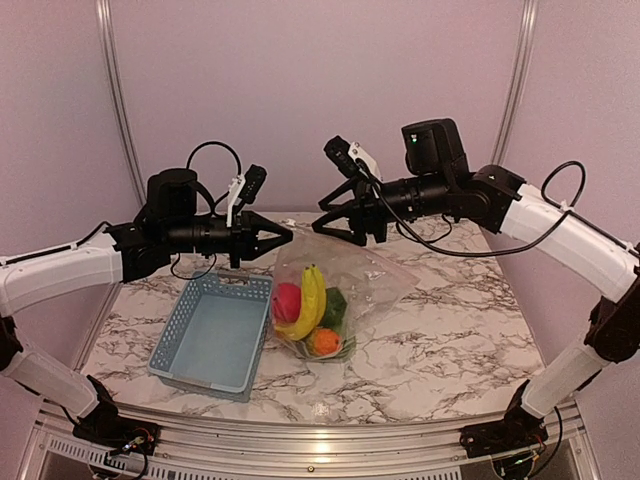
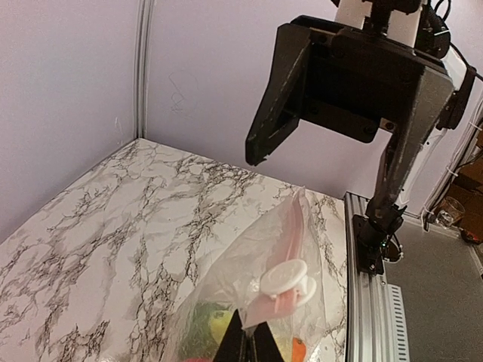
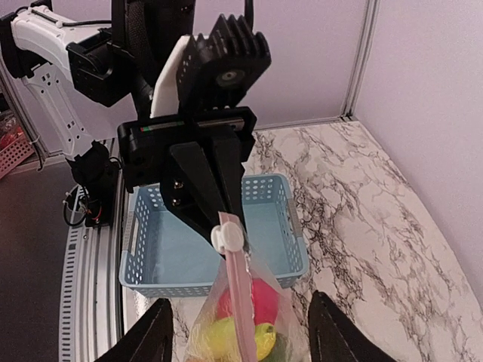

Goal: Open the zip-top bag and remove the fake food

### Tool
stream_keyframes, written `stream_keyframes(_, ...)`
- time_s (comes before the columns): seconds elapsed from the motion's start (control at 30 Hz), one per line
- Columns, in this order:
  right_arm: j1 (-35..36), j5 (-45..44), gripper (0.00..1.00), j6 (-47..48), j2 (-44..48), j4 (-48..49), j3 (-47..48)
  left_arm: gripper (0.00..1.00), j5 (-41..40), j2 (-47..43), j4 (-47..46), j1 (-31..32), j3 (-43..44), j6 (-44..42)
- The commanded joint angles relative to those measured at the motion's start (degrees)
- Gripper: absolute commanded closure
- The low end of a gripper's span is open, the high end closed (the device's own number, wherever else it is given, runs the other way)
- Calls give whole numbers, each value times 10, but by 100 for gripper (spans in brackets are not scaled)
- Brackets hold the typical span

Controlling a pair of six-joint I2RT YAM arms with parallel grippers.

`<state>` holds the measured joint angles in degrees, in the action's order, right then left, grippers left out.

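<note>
Counter: one marbled top between lilac walls, with bare room right of the bag.
Left end effector: one, pinched narrow on the bag's zip strip.
Basket: one, light blue, near the front edge, just beside the bag.
Zip-top bag: one, top lifted, bottom resting mid-counter.
Fake food: four visible inside, namely red fruit, banana, green pepper and orange.
Right end effector: one, spread wide, empty, near the raised strip.

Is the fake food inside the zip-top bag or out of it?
Inside: the banana, red fruit and orange show through the clear zip-top bag.
</note>
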<state>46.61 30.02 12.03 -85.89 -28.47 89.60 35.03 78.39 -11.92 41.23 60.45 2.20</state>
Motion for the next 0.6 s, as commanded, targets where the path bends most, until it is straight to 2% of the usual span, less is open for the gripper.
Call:
stream_keyframes(0.0,36,-38,43,16,-41,2,55,100,-21,21,36,3,38,37)
stream_keyframes(0.33,54,-96,51,39,-91,-14,102,100,-22,21,46,3,41,40)
stream_keyframes(0.57,54,-119,69,46,-96,-19,102,100,-26,19,48,3,41,42)
